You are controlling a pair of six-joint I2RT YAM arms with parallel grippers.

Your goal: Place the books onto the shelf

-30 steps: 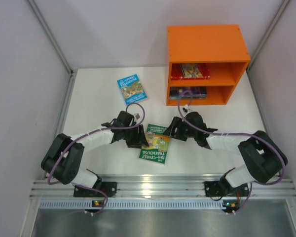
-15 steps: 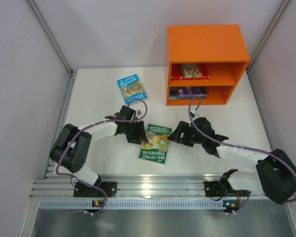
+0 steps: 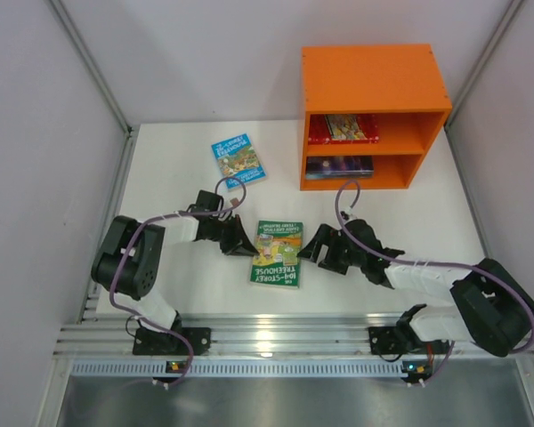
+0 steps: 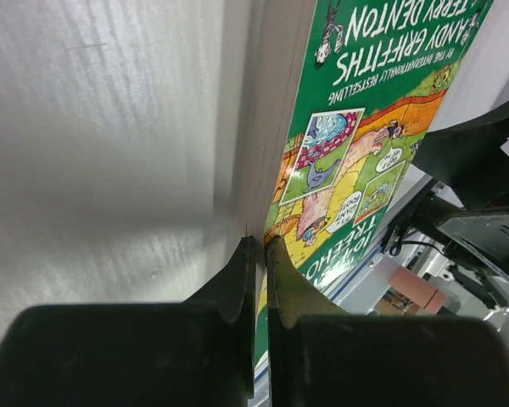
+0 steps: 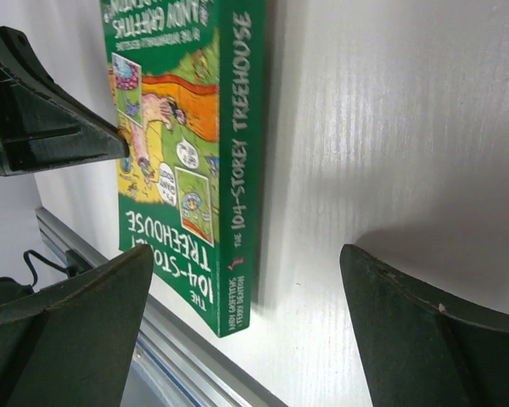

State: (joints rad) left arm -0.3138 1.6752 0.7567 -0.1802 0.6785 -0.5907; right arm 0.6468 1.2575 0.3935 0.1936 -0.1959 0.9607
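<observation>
The glossy green paperback (image 3: 277, 253) lies flat on the matt white table (image 3: 169, 191), in front of the boxy orange shelf (image 3: 374, 76). The left gripper (image 4: 256, 248), jaws pressed together with nothing clearly gripped, meets its page edge. The right gripper (image 3: 311, 253) gapes wide beside the spine, holding nothing

The green book (image 3: 277, 253) lies mid-table. Its cover reads "THE 104-STOREY TREEHOUSE" in large white letters at its near end. At its far end stand the authors' names, "ANDY GRIFFITHS" and "TERRY DENTON". Next to the names, the left wrist view shows a small line ending "BESTSELLING"; the word before it is "INTERNATIONALLY". The spine, on the book's right side, repeats "THE 104-STOREY TREEHOUSE" and, smaller, both names. The blue book (image 3: 238, 159), far left, has lettering too small to read.
</observation>
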